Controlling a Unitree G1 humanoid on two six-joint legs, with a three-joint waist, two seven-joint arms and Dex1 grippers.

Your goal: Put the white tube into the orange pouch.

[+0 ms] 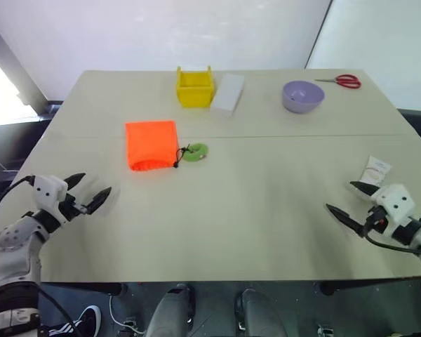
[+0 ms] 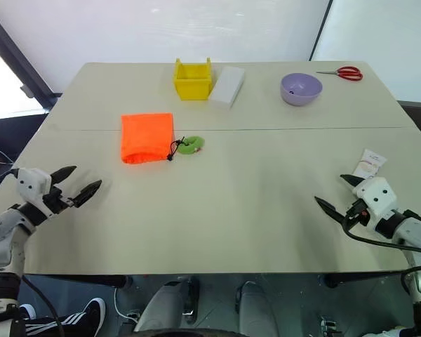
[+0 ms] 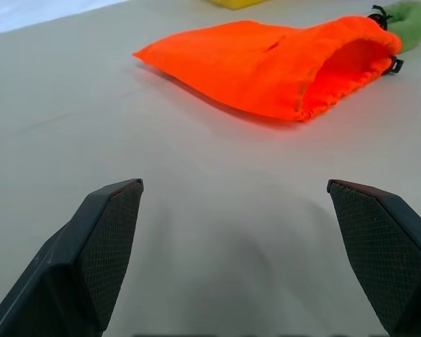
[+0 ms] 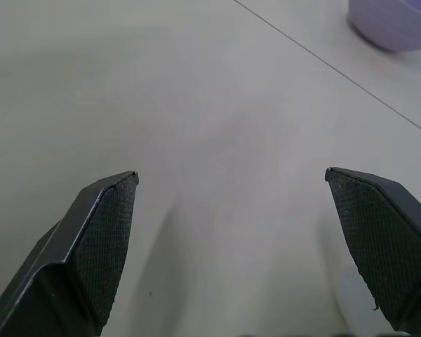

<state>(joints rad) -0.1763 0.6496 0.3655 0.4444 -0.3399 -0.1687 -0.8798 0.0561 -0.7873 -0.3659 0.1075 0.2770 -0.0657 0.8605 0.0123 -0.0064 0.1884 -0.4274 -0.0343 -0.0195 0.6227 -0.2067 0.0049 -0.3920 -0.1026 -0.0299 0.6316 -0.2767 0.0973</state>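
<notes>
Containers first: one orange pouch (image 1: 151, 144) is lying flat on the table (image 1: 252, 210), its mouth gaping toward the near edge of the table, and what I'm seeing of the inside looks bare. Its black cord is trailing to a green ring (image 1: 195, 152) just beside it. One yellow bin (image 1: 194, 87) is standing at the far edge, looking empty, with one white block (image 1: 228, 92) touching its side. One purple bowl (image 1: 302, 95) is sitting empty near one pair of red scissors (image 1: 347, 81). One white tube (image 1: 375, 170) is lying just beyond my right gripper (image 1: 349, 199), well apart from the pouch. I'm holding both grippers spread wide, gripping nothing.
</notes>
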